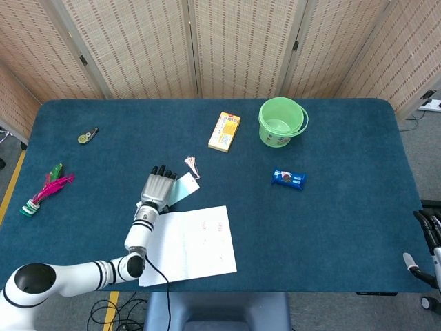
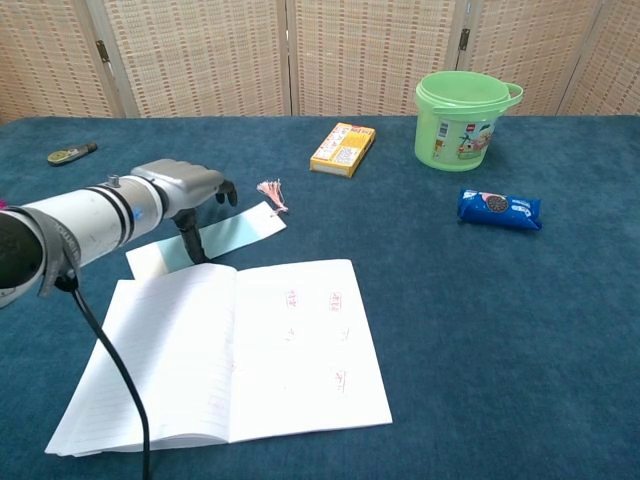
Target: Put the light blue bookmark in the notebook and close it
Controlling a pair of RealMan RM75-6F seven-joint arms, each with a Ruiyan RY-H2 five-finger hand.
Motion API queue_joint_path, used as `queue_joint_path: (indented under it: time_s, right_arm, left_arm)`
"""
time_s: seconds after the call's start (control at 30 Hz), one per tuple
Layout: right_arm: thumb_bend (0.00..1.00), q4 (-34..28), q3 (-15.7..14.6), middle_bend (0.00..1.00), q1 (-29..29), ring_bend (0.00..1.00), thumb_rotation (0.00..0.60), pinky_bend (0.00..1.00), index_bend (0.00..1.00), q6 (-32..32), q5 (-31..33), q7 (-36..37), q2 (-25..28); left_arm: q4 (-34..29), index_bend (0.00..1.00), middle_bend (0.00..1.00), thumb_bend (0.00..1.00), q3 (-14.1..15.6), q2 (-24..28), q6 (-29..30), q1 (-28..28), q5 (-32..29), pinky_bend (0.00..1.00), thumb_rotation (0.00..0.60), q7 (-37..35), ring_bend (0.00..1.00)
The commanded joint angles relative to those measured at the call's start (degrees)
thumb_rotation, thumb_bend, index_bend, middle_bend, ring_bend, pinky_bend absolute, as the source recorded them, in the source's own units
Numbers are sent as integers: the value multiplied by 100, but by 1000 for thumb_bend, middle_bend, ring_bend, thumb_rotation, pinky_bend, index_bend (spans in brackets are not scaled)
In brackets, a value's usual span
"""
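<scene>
Far left edge of blue surface point(image 1: 344, 227): pink/green feathered item point(image 1: 45, 190), w/ small dark/yellow object point(image 1: 87, 135) further back. Left hand point(image 1: 156, 189) sits palm-down over left end of light blue bookmark point(image 2: 235, 232), fingers pointing away from robot; chest view shows thumb/finger down on the bookmark, so it looks pressed or pinched, but can't tell if hand is truly clamped on it or just resting. Bookmark lies flat on surface just behind open notebook point(image 1: 189, 245), angled, its pink tassel point(image 1: 191, 164) at the far right end. Notebook is open, white pages up, some red marks on right page, near front edge of surface; black cable runs along left forearm past notebook's left side. Further right & back: yellow box point(image 1: 224, 131) lying flat, then green bucket point(image 1: 281, 121) upright w/ handle folded on rim, just beside box. In front of bucket, well apart: blue snack pack point(image 1: 288, 178). Far right edge, off the surface: right hand point(image 1: 426, 238) only partly in frame, head view only, dark fingers visible, can't tell apart vs together.
</scene>
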Motion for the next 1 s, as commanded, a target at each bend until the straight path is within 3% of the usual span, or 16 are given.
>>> queue_joint_path:
  time_s: [0.03, 0.47, 0.83, 1.0]
  right_arm:
    - [256, -2, -1, 106, 6, 51, 600, 75, 65, -8, -7, -6, -4]
    - [256, -42, -4, 106, 2, 51, 600, 75, 65, 17, -39, -45, 8]
    - [255, -74, -11, 106, -27, 51, 600, 75, 65, 86, -83, -53, 29]
    - [256, -73, -10, 106, -26, 51, 600, 75, 65, 95, -99, -43, 38]
  left_arm:
    - [18, 205, 212, 67, -9, 63, -10, 33, -59, 122, 600, 16, 59]
    - [39, 200, 209, 67, 132, 357, -24, 154, -151, 122, 600, 228, 58]
    - [-137, 205, 209, 67, -16, 586, -67, 259, -128, 122, 600, -4, 63]
    - [-654, 209, 266, 81, -34, 836, 104, 367, 288, 122, 600, -294, 235]
